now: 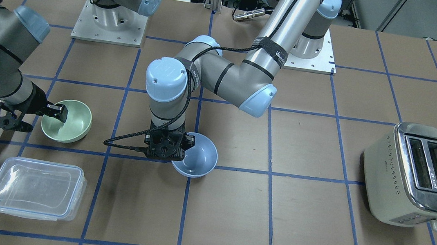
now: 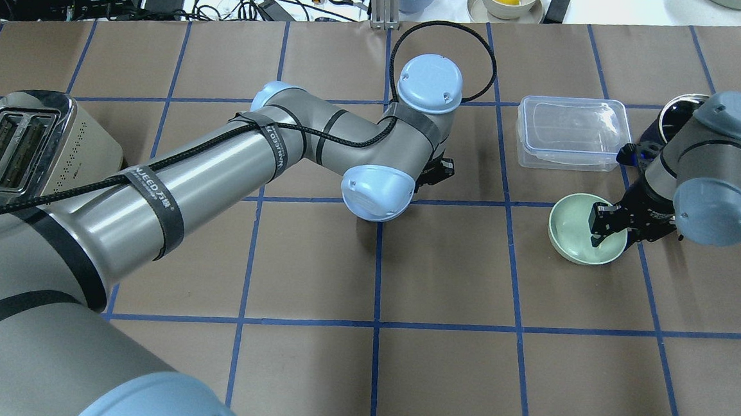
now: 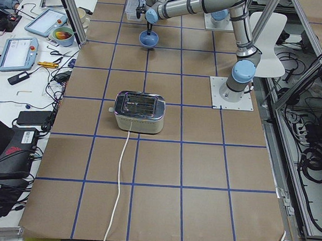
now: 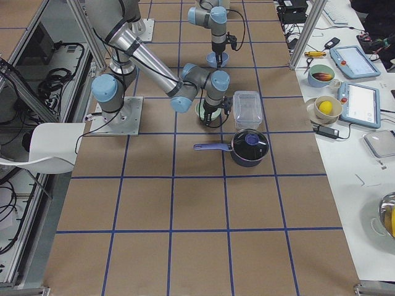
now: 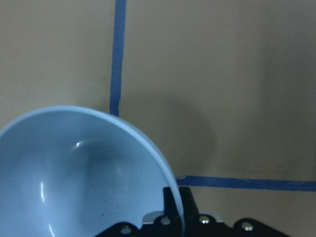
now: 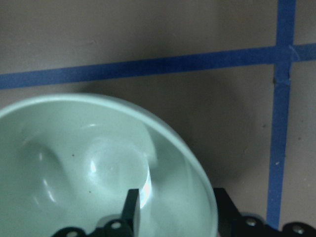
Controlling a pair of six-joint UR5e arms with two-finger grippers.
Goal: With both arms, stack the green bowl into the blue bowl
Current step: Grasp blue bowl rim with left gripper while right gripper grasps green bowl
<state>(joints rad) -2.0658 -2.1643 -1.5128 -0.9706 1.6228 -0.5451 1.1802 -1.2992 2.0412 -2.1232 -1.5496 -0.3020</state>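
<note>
Two bowls lie well apart. My left pincer [image 5: 175, 207] is pinched tight on the rim of the small round periwinkle-blue plastic bowl [image 1: 198, 158]. My right pincer [image 6: 177, 212] gapes wide astride the rim of the small round mint-green plastic bowl [image 1: 74, 120], one finger inside and one outside, holding nothing.

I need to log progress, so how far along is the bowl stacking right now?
Nothing is stacked yet: the green bowl and the blue bowl are well apart. In hand: the left gripper pinches the blue bowl's rim, and the right gripper straddles the green bowl's rim, one finger inside, apparently not closed. Left: grip the green bowl, carry it over and set it into the blue one.
</note>
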